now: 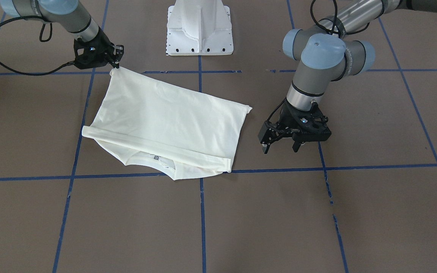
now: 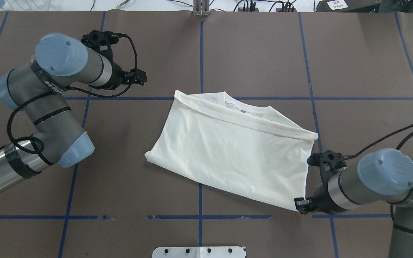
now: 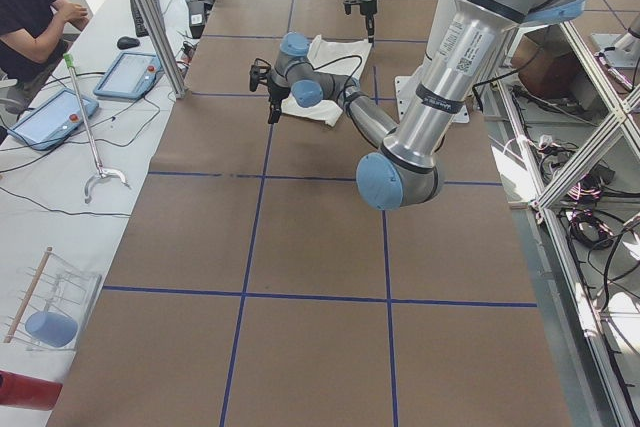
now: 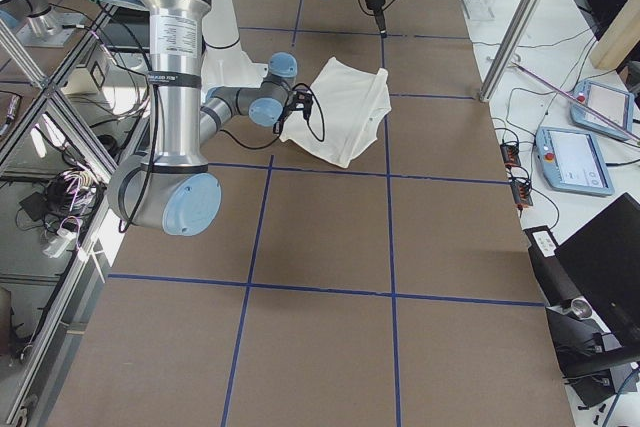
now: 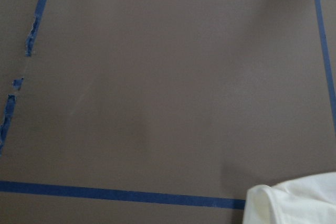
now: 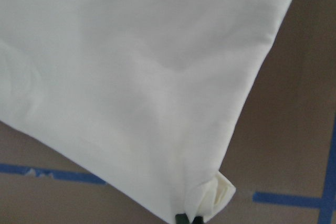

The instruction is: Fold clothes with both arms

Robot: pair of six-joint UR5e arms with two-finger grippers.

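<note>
No writing is coming through clearly enough to read. The neck tag [image 1: 156,157] in the T-shirt [image 1: 173,117] and the black band [image 2: 50,85] on the left arm [image 2: 54,118] are showing only illegibly small print.

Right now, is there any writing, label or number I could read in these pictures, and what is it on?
No text is clear enough to quote.
Neck tag of the T-shirt: too small to read.
Left-arm sticker: blurred.
Right-arm sticker: blurred.
</note>
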